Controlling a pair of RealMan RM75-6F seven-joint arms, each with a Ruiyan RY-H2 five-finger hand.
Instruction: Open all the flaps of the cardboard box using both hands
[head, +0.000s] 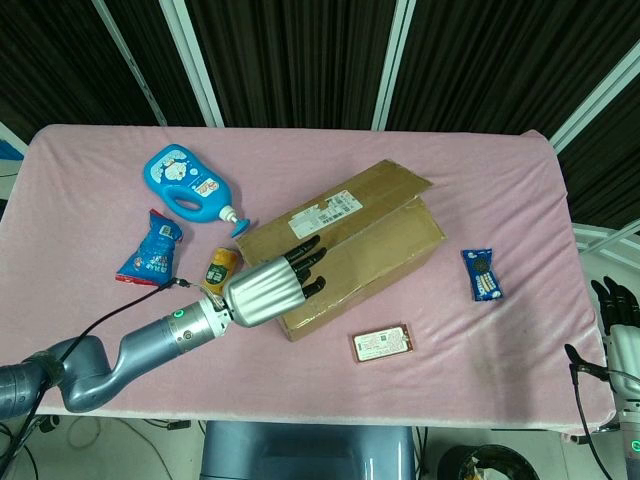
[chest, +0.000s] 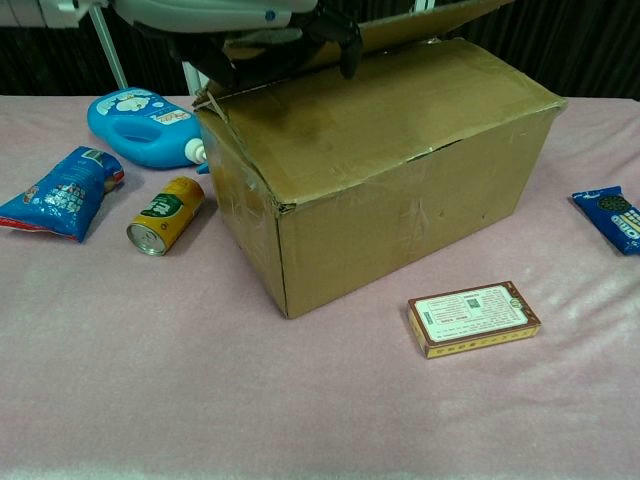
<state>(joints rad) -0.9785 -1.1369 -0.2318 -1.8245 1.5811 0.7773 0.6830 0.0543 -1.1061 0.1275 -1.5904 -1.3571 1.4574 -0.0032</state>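
Observation:
The brown cardboard box (head: 375, 260) (chest: 400, 190) stands mid-table on the pink cloth. Its labelled top flap (head: 345, 205) (chest: 420, 20) is tilted up off the box. My left hand (head: 268, 290) (chest: 250, 18) grips that flap's near edge, with dark fingers over it and the thumb beneath. The other long flap (chest: 380, 110) still lies flat across the top. My right hand (head: 618, 318) hangs off the table's right edge, far from the box, holding nothing with its fingers apart.
Left of the box lie a blue bottle (head: 185, 185) (chest: 140, 115), a blue snack bag (head: 150, 250) (chest: 60, 190) and a yellow can (head: 218, 268) (chest: 165, 215). A small flat carton (head: 382, 343) (chest: 472, 317) lies in front, a blue cookie pack (head: 483, 274) (chest: 610, 218) to the right.

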